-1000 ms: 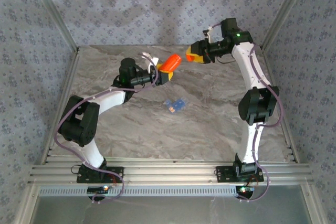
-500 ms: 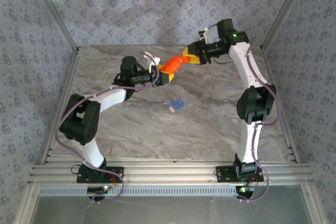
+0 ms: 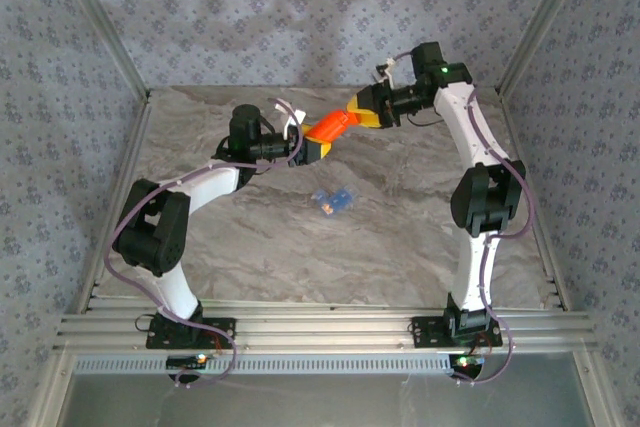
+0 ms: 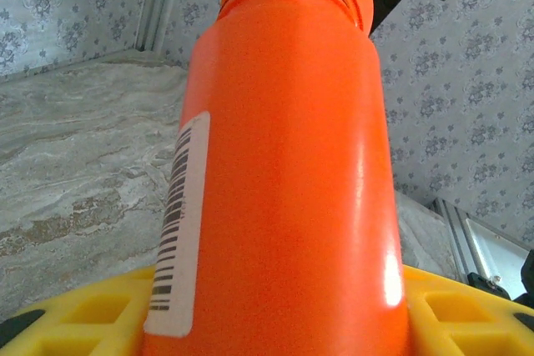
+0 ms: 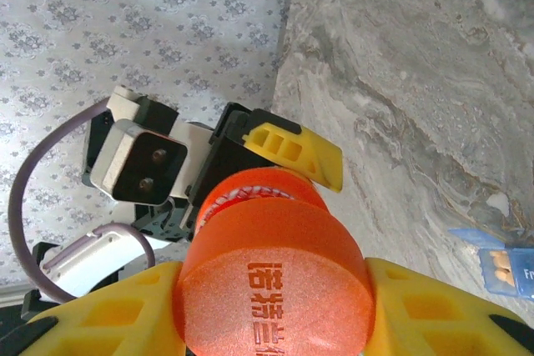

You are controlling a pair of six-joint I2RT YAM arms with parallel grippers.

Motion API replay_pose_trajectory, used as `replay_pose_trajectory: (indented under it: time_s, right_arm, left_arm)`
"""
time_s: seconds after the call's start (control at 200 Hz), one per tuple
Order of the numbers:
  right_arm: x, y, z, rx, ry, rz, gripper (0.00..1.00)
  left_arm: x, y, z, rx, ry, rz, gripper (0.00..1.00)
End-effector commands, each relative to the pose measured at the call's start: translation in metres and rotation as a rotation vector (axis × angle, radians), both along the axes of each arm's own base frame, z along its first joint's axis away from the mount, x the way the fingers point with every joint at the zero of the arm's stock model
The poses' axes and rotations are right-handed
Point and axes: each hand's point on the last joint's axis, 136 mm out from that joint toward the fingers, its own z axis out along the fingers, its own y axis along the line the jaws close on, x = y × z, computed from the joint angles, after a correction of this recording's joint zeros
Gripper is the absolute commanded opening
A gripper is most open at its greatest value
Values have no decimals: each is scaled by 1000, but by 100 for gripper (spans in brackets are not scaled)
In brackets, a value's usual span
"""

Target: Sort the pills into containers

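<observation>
Grey-veined marble table [image 3: 400, 247] runs between patterned walls [image 3: 300, 7], with bare room on every side of the work. Above its far middle the orange bottle [image 3: 333, 127] hangs in the air. Its long axis slants up from the left gripper [image 3: 316, 147], clamped on the body near the base, to the right gripper [image 3: 362, 113], whose yellow fingers [image 5: 108, 323] press both sides of the cap [image 5: 275, 289]. The arms meet end to end along that axis, so the cap would likely come off by a twist and a pull rightward. The blue pill box [image 3: 333, 200] lies on the table nearer the bases, well clear of any edge
</observation>
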Motion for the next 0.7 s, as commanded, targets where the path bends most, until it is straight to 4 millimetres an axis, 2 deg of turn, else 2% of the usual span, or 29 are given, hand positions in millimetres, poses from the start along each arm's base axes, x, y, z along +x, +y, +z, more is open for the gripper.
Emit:
replay_pose_trajectory:
  time_s: [0.0,0.695]
  right_arm:
    - [-17,0,19,36,-24,27,38]
    - [-30,0,28,86,-20,54,37]
  left_arm:
    - [-6,1,36,-37,-98,-46,0]
    - [-35,-4,40,-6,-28,-246,0]
